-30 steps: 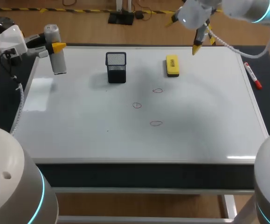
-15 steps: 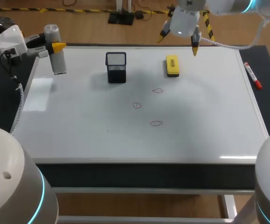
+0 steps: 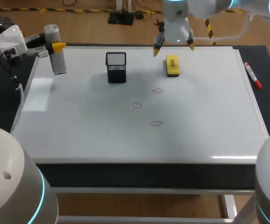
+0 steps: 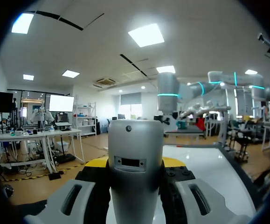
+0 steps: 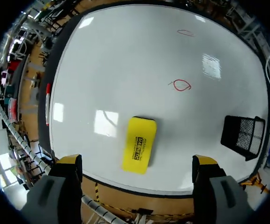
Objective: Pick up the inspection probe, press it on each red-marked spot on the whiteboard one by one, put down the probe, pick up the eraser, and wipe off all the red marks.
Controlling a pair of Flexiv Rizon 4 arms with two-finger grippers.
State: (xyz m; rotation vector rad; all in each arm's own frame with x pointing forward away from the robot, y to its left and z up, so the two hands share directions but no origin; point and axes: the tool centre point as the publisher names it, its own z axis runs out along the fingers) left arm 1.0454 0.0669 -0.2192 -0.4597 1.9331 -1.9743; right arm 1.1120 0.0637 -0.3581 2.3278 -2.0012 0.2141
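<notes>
My left gripper is shut on the grey cylindrical probe, held upright above the whiteboard's far left corner. In the left wrist view the probe fills the gap between the fingers. The yellow eraser lies flat at the board's far middle. My right gripper hangs open above it, one yellow tip on each side. In the right wrist view the eraser lies below the open gripper. Three small red circles mark the board's middle; two red circles show from the right wrist.
A black mesh holder stands on the board left of the eraser, also seen as the holder in the right wrist view. A red marker pen lies on the dark table beyond the board's right edge.
My right arm has turned its gripper to point down and lowered it above the eraser, fingers still open. The left arm and the probe have not moved.
</notes>
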